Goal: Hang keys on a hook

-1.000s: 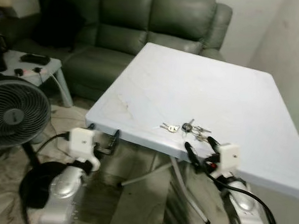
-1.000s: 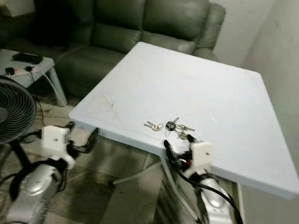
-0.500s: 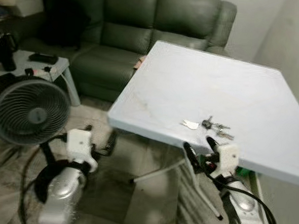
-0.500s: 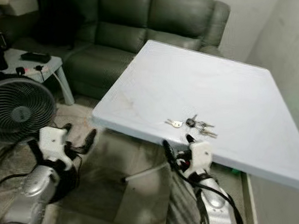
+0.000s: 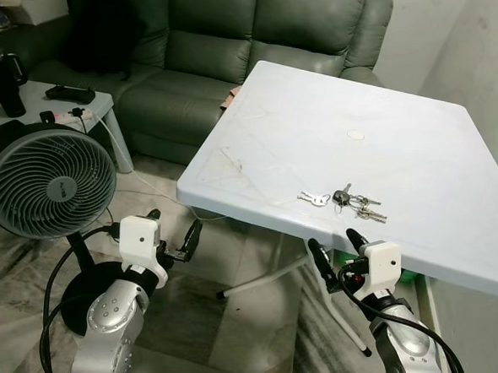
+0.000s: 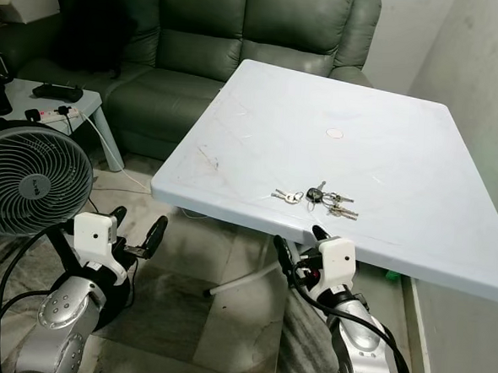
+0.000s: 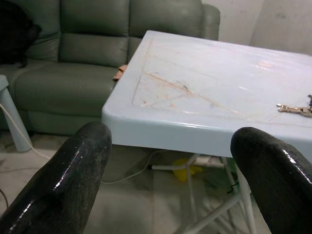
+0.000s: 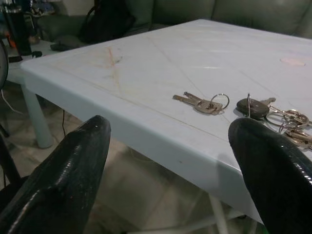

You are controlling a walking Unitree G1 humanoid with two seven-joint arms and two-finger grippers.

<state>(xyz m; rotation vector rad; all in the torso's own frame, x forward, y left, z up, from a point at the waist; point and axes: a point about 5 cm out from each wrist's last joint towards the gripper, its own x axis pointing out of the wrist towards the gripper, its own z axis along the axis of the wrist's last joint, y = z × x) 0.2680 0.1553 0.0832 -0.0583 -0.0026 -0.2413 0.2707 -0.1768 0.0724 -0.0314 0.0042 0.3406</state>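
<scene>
Right wrist view: our right claw is spread wide, empty, just short of the table edge. Over the last second the camera steadied and the table edge drew slightly farther away; we judge the approach nearly done, grasp not yet begun. Left claw open, idle, low. Keys: one small pair plus one larger bunch, near that edge. Hooks counted: none.

Soft, even indoor light is washing my views; the pale desk is glowing brightly while the sofa is sitting dim. My close black fingers are blurring and catching small glints.
</scene>
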